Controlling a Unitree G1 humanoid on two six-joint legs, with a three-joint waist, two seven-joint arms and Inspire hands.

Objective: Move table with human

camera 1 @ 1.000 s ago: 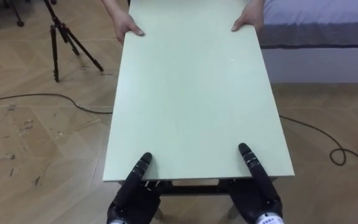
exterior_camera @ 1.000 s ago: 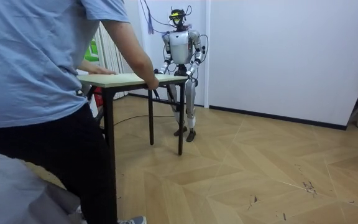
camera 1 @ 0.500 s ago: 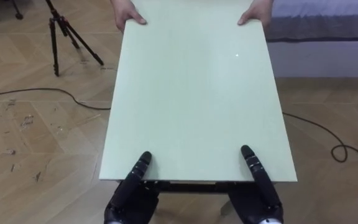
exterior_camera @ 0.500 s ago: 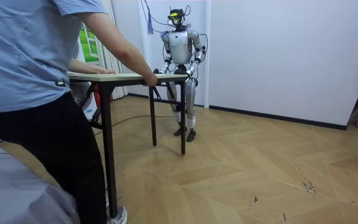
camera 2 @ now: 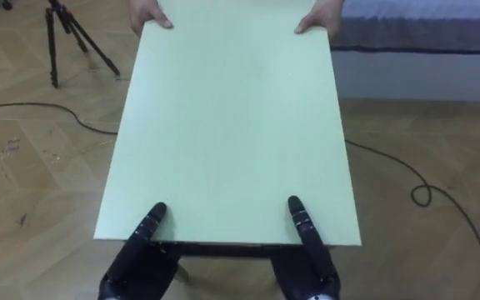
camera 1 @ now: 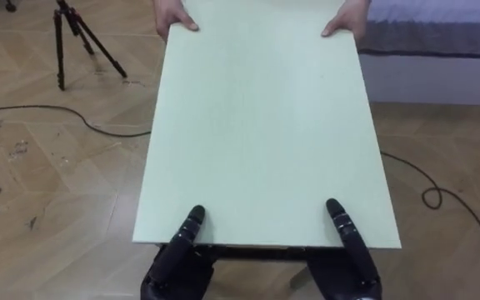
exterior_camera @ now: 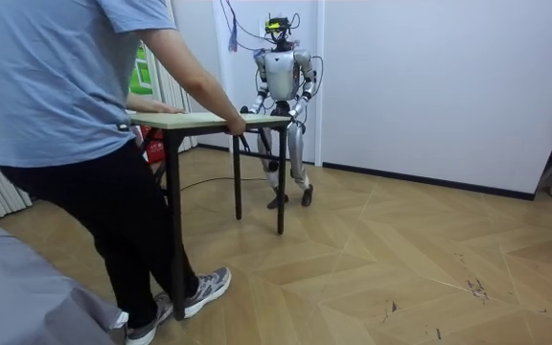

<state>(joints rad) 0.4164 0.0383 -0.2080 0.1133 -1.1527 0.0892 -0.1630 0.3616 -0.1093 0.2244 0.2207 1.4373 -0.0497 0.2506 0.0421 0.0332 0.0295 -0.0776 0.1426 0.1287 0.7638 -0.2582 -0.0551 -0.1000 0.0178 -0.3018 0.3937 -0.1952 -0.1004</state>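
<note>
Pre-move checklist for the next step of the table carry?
1. Left robot hand at the near edge of the table: ok.
2. Right robot hand at the near edge: ok.
3. Hold under the tabletop: cannot tell, it is hidden below the top.
4. Person's hands on both far corners: ok.
5. Tabletop level, judged from the room view: ok.
6. Side clearance: the tripod stands apart on the left, ok. The gap to the bed by the far right corner: cannot tell.
</note>
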